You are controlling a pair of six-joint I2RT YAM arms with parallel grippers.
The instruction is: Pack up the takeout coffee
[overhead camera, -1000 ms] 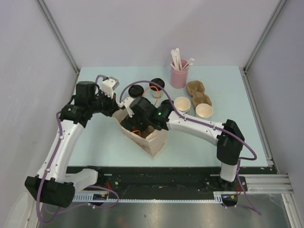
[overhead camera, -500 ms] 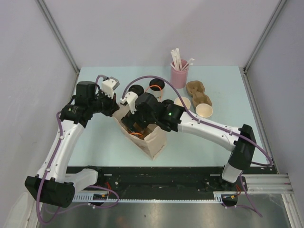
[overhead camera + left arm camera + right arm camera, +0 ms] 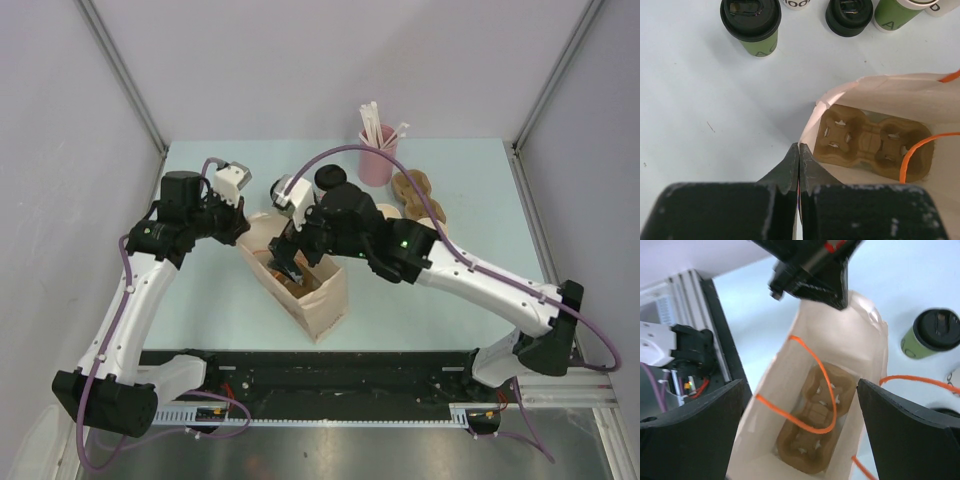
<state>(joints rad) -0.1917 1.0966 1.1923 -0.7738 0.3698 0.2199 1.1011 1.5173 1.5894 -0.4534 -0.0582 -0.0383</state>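
A green cup with a black lid [image 3: 751, 24] stands on the table behind the paper bag [image 3: 322, 300]; it also shows in the right wrist view [image 3: 931, 335]. A second black-lidded cup [image 3: 849, 16] stands to its right, its lid [image 3: 330, 178] showing in the top view and its body hidden from above. My left gripper [image 3: 799, 150] is shut on the bag's rim [image 3: 243, 232] and holds it open. My right gripper [image 3: 800, 390] is open and empty over the bag's mouth [image 3: 293, 265]. A brown cup carrier [image 3: 815, 427] lies flat on the bag's bottom.
The bag's orange string handles [image 3: 810, 390] loop across its mouth. A pink cup of straws [image 3: 378, 158] stands at the back. A second brown carrier [image 3: 415, 188] and open lidless cups [image 3: 895, 12] sit right of the bag, partly under my right arm.
My right arm's elbow has swung out to the right and its gripper has drawn up from inside the bag. The left gripper still holds the rim.
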